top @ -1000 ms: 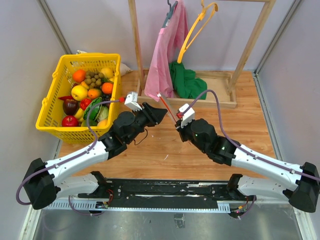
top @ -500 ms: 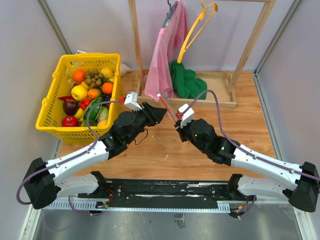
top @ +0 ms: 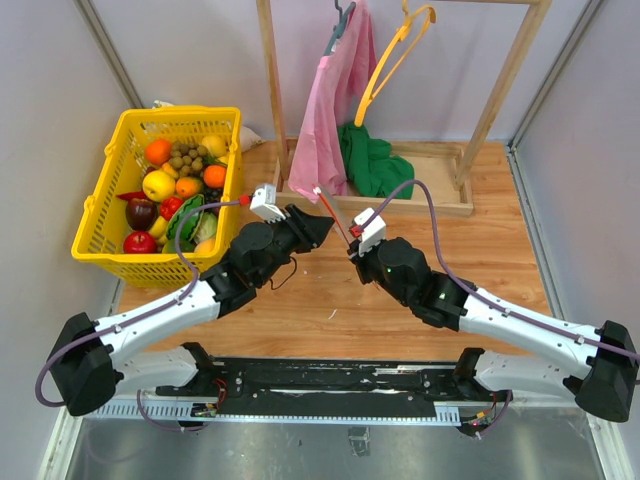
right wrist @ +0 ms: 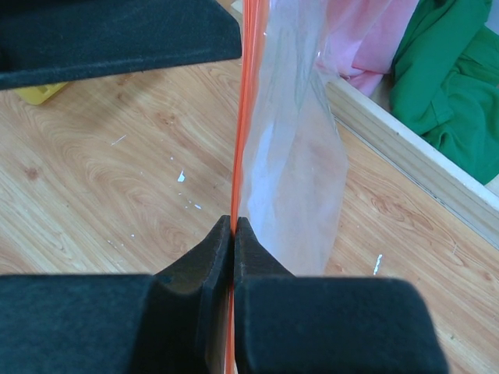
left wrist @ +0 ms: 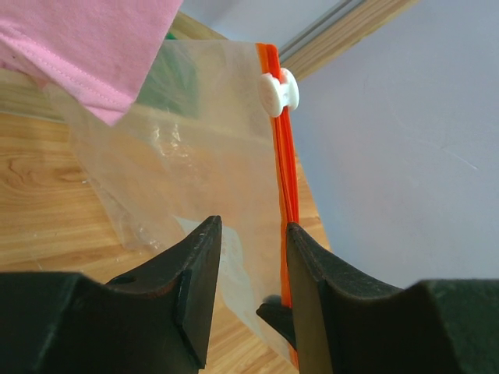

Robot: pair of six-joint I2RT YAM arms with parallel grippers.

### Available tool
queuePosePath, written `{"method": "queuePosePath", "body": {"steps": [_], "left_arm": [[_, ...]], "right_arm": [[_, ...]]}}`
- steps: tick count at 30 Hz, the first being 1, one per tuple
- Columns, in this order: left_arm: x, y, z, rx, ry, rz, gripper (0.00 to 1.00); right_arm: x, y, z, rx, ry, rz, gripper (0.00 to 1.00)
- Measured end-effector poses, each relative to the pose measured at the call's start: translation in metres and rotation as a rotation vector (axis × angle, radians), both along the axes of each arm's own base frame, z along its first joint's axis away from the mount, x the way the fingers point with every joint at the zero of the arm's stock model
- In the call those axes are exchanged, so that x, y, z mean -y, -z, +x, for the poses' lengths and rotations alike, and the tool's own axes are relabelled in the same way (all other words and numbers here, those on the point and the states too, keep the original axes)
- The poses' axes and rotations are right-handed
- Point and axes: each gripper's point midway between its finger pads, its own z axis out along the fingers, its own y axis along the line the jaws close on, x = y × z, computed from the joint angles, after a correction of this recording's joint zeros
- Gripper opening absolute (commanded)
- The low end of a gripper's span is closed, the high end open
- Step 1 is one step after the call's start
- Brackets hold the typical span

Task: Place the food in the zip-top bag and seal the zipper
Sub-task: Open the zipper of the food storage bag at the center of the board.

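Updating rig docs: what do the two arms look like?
The left arm and right arm match: white links, black joint housings, black wedge-shaped jaws. A purple-grey cable loops along each. White camera block at each wrist. The right arm shows green lights.

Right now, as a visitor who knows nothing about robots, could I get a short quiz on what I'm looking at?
1. True or false: the food is already inside the zip-top bag.
2. What is the right gripper pinching? A) the zipper B) the pink garment C) the yellow hanger
3. Fill in: the left gripper has its jaws ____, with the bag's clear film beyond them.
Key: 1 false, the food lies in the yellow basket. 2 A. 3 open.
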Motion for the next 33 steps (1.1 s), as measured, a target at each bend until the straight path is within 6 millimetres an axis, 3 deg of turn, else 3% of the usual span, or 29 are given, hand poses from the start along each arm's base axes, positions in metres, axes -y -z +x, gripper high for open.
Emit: {"method": "queuePosePath", "body": {"steps": [9, 33], "left_arm": [[-0.01, -0.015, 0.001, 0.028, -0.044, -0.028, 0.45], [-0.006, -0.004, 0.009, 0.016, -0.058, 0.011, 0.42]], "right_arm": [[-0.001, 0.0, 0.0, 0.001, 0.0, 0.002, 0.04], [-0.002, 0.001, 0.001, 0.005, -0.003, -0.004, 0.05]]}}
